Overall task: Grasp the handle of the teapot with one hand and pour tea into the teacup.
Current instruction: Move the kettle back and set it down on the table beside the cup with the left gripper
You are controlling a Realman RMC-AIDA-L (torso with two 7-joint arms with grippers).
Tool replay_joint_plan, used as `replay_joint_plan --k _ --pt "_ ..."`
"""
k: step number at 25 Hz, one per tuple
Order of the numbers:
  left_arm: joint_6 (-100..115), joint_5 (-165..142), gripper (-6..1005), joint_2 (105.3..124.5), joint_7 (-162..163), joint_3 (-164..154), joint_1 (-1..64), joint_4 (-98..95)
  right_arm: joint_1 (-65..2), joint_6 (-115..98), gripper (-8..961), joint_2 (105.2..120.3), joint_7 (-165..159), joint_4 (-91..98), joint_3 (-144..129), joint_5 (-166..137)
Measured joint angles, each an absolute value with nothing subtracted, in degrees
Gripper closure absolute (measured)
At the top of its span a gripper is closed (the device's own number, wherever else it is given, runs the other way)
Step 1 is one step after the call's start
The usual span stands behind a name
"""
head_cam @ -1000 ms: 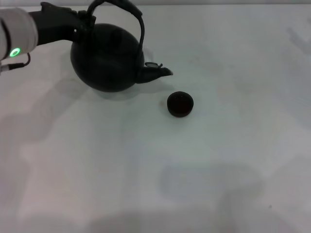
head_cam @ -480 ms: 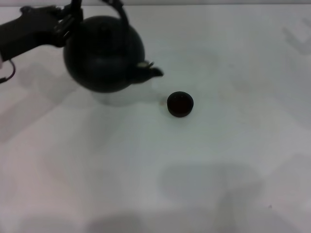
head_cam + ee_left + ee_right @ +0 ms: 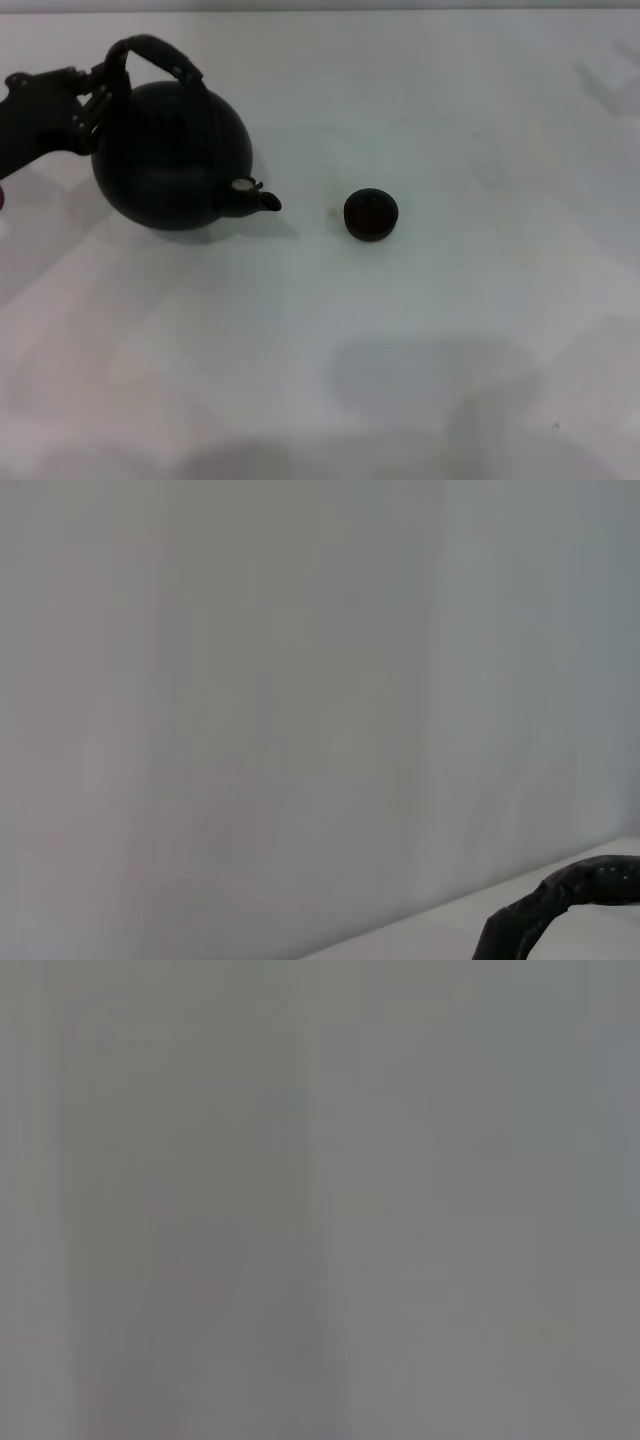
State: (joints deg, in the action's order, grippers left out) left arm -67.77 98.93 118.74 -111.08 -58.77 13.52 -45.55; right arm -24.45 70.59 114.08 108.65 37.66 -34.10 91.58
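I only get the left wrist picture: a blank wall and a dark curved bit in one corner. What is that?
Observer: That is the handle of a round black teapot. The head view shows the whole pot.
Visitor: Is something holding it?
Observer: The left gripper meets the handle at the end away from the spout.
Visitor: And where would the tea go?
Observer: Into a tiny dark teacup on the white table. The spout points toward it, with a clear gap between them.
Visitor: Is there another arm?
Observer: The right gripper shows in no view.
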Motion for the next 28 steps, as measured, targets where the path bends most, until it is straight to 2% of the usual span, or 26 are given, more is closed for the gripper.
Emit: replay_joint_plan --k 28 --pt "-64.20 105.08 864 118.86 -126.28 -55.70 15.73 -30.22 -23.82 70.48 169 114.19 108.51 37.29 -34.98 91.48"
